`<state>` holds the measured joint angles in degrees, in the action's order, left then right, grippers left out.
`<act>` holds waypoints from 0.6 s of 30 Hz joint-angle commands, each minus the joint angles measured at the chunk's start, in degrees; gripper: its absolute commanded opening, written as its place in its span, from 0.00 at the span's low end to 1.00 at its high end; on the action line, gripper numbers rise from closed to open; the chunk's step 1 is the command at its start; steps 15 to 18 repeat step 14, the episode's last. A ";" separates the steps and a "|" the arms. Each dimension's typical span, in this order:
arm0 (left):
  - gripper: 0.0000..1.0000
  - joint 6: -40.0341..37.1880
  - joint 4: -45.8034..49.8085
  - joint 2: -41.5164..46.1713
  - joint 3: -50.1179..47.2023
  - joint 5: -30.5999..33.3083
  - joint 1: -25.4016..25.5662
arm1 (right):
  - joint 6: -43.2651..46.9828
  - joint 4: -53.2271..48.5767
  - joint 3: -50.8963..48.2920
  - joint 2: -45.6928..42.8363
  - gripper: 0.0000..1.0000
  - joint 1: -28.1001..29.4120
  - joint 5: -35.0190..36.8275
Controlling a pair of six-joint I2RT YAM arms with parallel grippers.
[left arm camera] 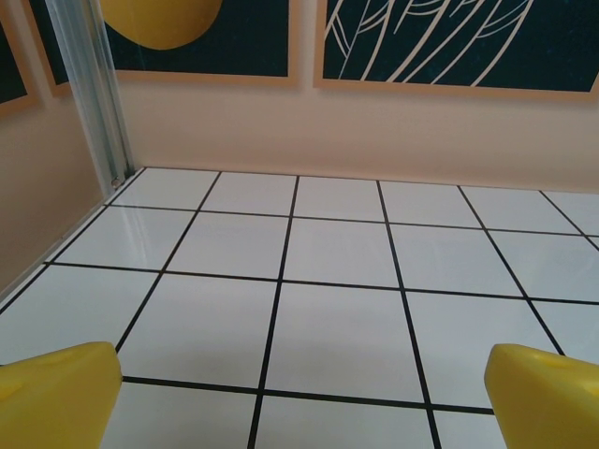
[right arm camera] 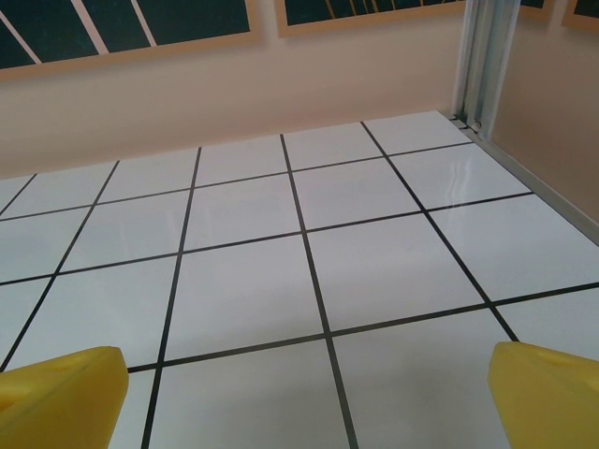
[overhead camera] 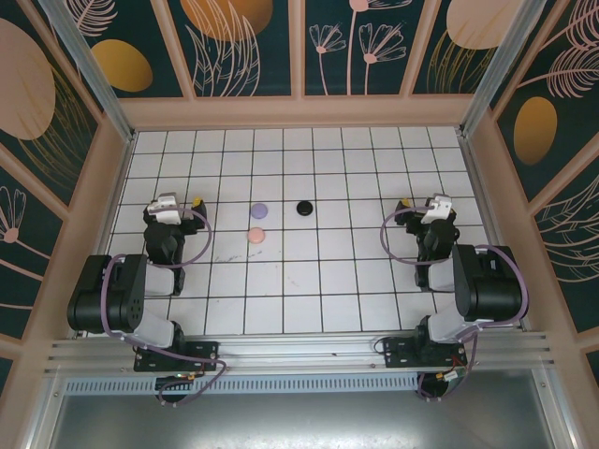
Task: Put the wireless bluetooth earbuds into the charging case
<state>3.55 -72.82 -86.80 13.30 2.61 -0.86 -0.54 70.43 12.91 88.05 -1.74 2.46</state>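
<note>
Left wrist: left gripper fingers wide apart, empty.

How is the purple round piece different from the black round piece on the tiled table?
Colour: the purple piece is pale lilac, the black piece is dark.
Place: the purple piece lies to the left of the black piece.
Neighbours: the purple piece has a pink piece close in front of it but apart from it, while the black piece lies alone.
Both look round from above, lie in about the same row on the tiled table, and are smaller than one tile.
</note>
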 commanded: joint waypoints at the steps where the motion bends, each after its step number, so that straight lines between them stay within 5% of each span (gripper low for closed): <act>1: 0.99 1.04 -0.22 -0.24 0.17 0.55 -0.08 | -0.44 0.93 0.55 0.14 0.99 0.13 -1.37; 18: 0.99 1.06 -0.29 -0.21 0.10 0.55 -0.10 | -0.43 0.67 0.71 0.23 0.99 -0.09 -1.40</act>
